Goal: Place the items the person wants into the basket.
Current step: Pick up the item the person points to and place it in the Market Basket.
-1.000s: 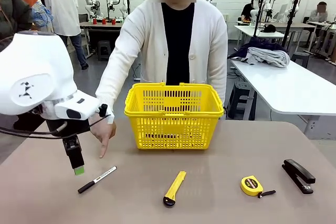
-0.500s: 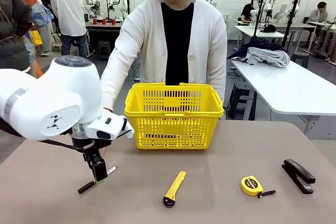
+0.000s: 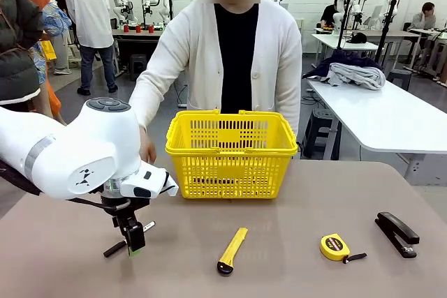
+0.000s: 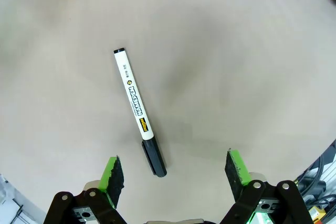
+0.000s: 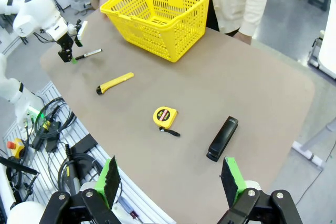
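**A:** Where do we find the marker (image 4: 137, 109)?

**B:** It lies flat on the table (image 4: 247, 51), at eight o'clock of the basket (image 3: 230, 172). In the left wrist view its black cap points to six o'clock and its white barrel to eleven.

**A:** And the tools?

**B:** The left gripper (image 4: 174, 164) hovers over the cap end, jaws wide, holding nothing. The right gripper (image 5: 170, 176) is likewise wide and empty.

**A:** How will it handle?

**B:** We judge it light, stiff, smooth and apt to roll. We would pinch across the barrel at mid-length.
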`<action>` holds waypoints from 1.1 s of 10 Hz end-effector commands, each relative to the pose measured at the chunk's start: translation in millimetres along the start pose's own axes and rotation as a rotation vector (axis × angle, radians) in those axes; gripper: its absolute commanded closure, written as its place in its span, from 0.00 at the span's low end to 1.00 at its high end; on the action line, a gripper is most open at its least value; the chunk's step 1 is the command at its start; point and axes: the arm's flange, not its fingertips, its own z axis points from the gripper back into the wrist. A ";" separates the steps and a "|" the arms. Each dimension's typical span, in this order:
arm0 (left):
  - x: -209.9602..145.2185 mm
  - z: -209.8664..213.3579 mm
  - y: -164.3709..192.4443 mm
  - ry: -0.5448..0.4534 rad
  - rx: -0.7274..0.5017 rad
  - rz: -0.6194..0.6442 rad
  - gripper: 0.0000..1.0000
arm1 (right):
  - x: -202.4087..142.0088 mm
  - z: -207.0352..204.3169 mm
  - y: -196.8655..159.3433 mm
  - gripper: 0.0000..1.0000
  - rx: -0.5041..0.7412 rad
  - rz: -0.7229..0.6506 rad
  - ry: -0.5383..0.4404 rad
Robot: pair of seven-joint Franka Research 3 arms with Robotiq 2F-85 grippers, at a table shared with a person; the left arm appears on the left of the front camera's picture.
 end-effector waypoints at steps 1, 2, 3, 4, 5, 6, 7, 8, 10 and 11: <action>-13.7 -11.9 8.2 -0.037 -0.027 0.005 0.00 | 1.7 -2.5 -1.8 0.00 0.014 0.009 -0.021; -12.1 -14.1 13.5 -0.039 -0.048 0.005 0.00 | 1.7 -2.5 -1.8 0.00 0.014 0.009 -0.021; -12.4 -16.2 12.6 -0.038 -0.059 0.006 0.00 | 1.7 -2.5 -1.8 0.00 0.014 0.009 -0.021; -10.5 -18.2 13.1 -0.034 -0.059 0.003 0.00 | 1.7 -2.5 -1.8 0.00 0.014 0.009 -0.021; -8.8 -20.8 12.6 -0.031 -0.064 0.004 0.00 | 1.7 -2.5 -1.8 0.00 0.014 0.009 -0.021; -8.1 -22.5 13.5 -0.033 -0.066 0.008 0.00 | 1.7 -2.5 -1.8 0.00 0.014 0.009 -0.021; -8.2 -25.1 15.5 -0.032 -0.067 0.015 0.00 | 1.7 -2.5 -1.8 0.00 0.014 0.009 -0.021; -8.6 -29.3 16.5 -0.028 -0.069 0.022 0.00 | 1.7 -2.5 -1.8 0.00 0.014 0.009 -0.021; -7.8 -34.3 17.1 -0.028 -0.077 0.018 0.00 | 1.7 -2.5 -1.8 0.00 0.014 0.009 -0.021; -6.3 -35.0 17.5 -0.028 -0.079 0.017 0.00 | 1.7 -2.5 -1.8 0.00 0.014 0.009 -0.021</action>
